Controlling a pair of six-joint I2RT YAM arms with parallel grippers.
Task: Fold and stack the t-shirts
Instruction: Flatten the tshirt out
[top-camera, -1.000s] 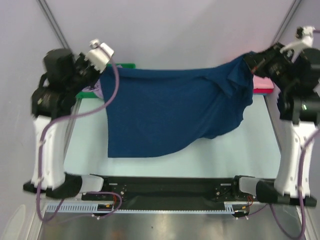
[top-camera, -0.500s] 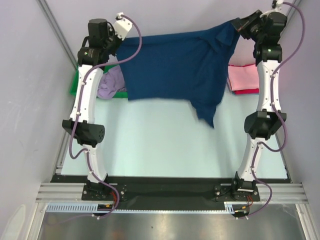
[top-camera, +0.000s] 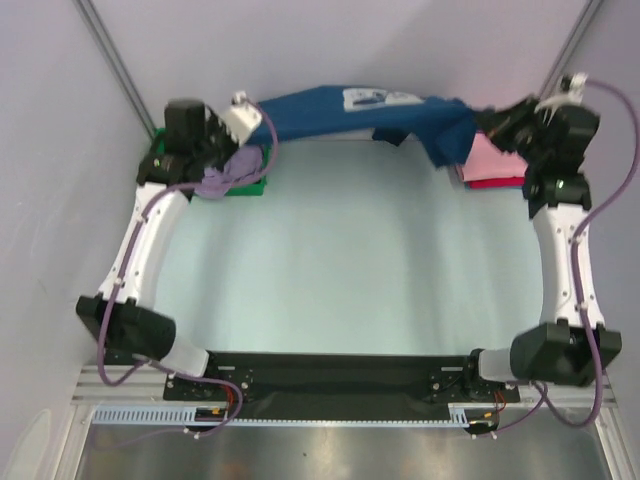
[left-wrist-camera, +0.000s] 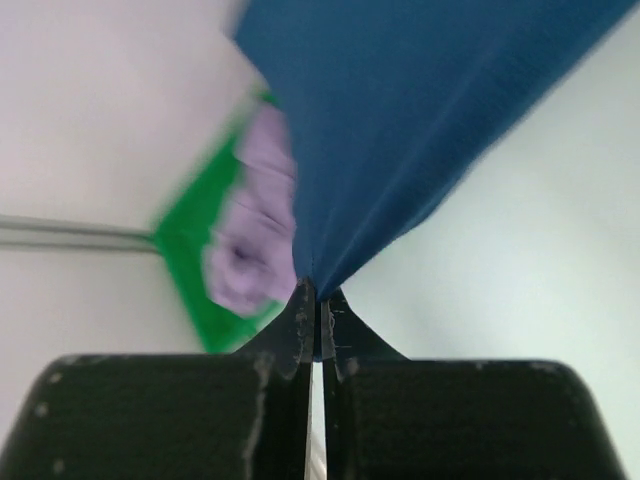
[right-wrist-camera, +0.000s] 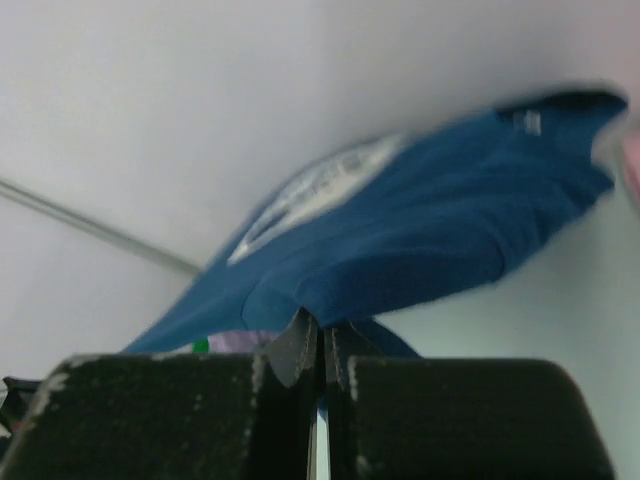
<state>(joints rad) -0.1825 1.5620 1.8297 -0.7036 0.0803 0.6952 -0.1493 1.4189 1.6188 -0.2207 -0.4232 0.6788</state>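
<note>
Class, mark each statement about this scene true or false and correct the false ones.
The left claw and the right claw both pinch the navy blue cotton t-shirt. True.
The lavender cotton t-shirt hangs from the right claw. False: it sits bunched in the green plastic bin.
The navy t-shirt's pale grey print shows from above. True.
The pink folded t-shirts lie at the robot's left. False: they lie at its right.

Green bin (top-camera: 243, 189) at the pale table's (top-camera: 340, 270) far-left corner
</note>
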